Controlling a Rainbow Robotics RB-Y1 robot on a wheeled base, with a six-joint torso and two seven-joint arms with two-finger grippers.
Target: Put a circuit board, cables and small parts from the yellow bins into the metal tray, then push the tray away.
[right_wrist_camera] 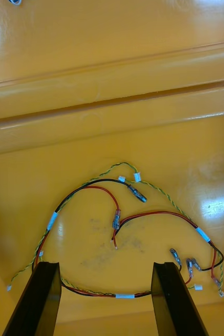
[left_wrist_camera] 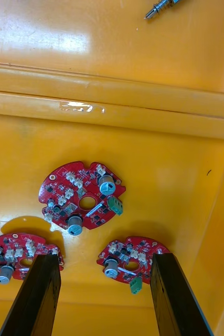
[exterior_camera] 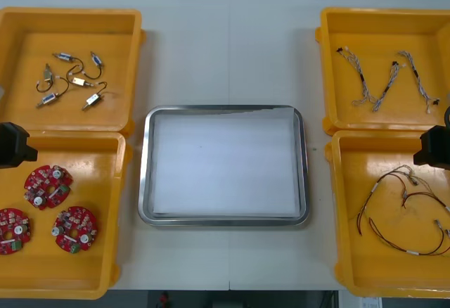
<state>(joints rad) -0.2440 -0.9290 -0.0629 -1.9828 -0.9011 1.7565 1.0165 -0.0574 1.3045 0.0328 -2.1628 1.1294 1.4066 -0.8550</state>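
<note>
Left gripper (left_wrist_camera: 105, 260) hangs over the near-left yellow bin (exterior_camera: 91, 160), at the bench's left edge in front view, fingers (left_wrist_camera: 35, 294) spread wide, nothing between them. Three round red circuit boards (exterior_camera: 48, 185) lie flat on that bin's floor: one toward its far wall, two side by side toward its near wall. Left wrist view: one board sits ahead of the fingers, centred between them; the other two lie by the fingertips, each partly covered by a finger. Far-left yellow bin (exterior_camera: 70, 14) holds the small metal parts (exterior_camera: 70, 79), scattered loose, some with dark curved leads; one shows past the bin wall in the left wrist view. Bench (exterior_camera: 225, 48) is light, seam down the middle. Metal tray (exterior_camera: 225, 109) sits centred between the two pairs of bins, shiny rim, white inside, just beside the bins, not touching. Far-right yellow bin (exterior_camera: 380, 16) holds the twisted blue and white cables (exterior_camera: 387, 83), laid in a loose zigzag. Near-right yellow bin (exterior_camera: 344, 209) holds the black, red and yellow cables (exterior_camera: 404, 209), tangled in loops, small white connectors on some ends. Right gripper (right_wrist_camera: 104, 265) hangs over that bin near its far wall, at the bench's right edge in front view, its fingers (right_wrist_camera: 38, 299) wide apart, gripping nothing. Right wrist view: cable loops spread over the bin floor ahead of the fingers, one strand running across between the two fingers.
</note>
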